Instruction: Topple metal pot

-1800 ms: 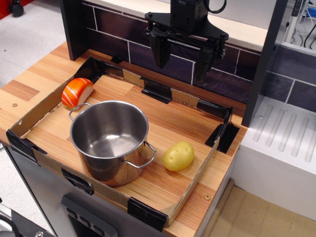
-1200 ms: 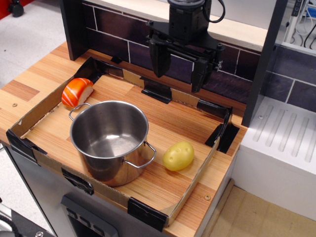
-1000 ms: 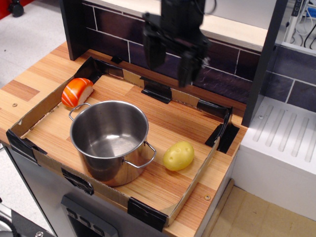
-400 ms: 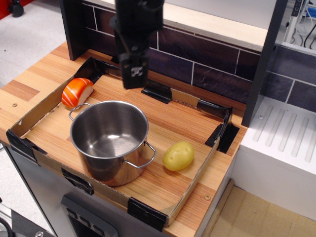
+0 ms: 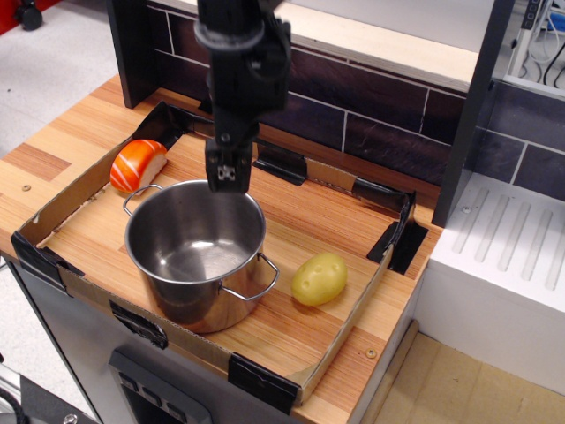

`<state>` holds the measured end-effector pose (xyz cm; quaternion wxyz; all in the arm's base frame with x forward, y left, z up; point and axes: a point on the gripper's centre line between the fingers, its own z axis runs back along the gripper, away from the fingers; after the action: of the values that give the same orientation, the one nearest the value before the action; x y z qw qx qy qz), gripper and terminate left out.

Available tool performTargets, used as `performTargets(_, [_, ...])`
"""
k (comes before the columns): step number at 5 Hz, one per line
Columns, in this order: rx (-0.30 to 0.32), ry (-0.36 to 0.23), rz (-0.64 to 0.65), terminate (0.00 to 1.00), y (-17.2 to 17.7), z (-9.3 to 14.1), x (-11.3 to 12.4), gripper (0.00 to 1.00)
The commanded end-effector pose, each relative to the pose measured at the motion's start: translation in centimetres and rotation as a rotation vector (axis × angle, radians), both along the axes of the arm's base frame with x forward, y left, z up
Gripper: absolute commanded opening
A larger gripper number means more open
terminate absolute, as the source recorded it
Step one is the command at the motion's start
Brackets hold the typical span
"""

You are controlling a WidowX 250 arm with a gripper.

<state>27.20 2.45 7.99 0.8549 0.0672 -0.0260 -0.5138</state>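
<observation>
The metal pot (image 5: 190,274) stands upright and empty at the front left of the cardboard tray (image 5: 331,349), with its two wire loop handles at the left back and right front. My gripper (image 5: 226,173) hangs straight down with its tips at the pot's back rim. It is turned edge-on to the camera, so the gap between the fingers does not show. Whether it touches the rim cannot be told.
A yellow potato toy (image 5: 319,278) lies right of the pot. An orange and white sushi toy (image 5: 138,164) lies at the tray's back left. A dark tiled wall (image 5: 380,115) runs behind the tray. A white dish rack (image 5: 508,247) stands at the right.
The gripper has swung from the back right of the tray to the left, turned edge-on, and come down to the pot's back rim. The pot has not moved.
</observation>
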Motion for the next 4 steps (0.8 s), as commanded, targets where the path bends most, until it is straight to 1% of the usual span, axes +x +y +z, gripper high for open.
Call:
performTargets(1, [0.029, 0.055, -0.135, 0.00, -0.32, -1.74, 0.65, 1.00])
performTargets(2, [0.014, 0.089, -0.163, 0.00, -0.13, -1.81, 0.53, 1.00])
performTargets(3, [0.031, 0.081, -0.201, 0.00, -0.03, -1.94, 0.28, 0.00])
performTargets(4, [0.034, 0.101, -0.217, 0.00, 0.25, -1.94, 0.27, 0.00])
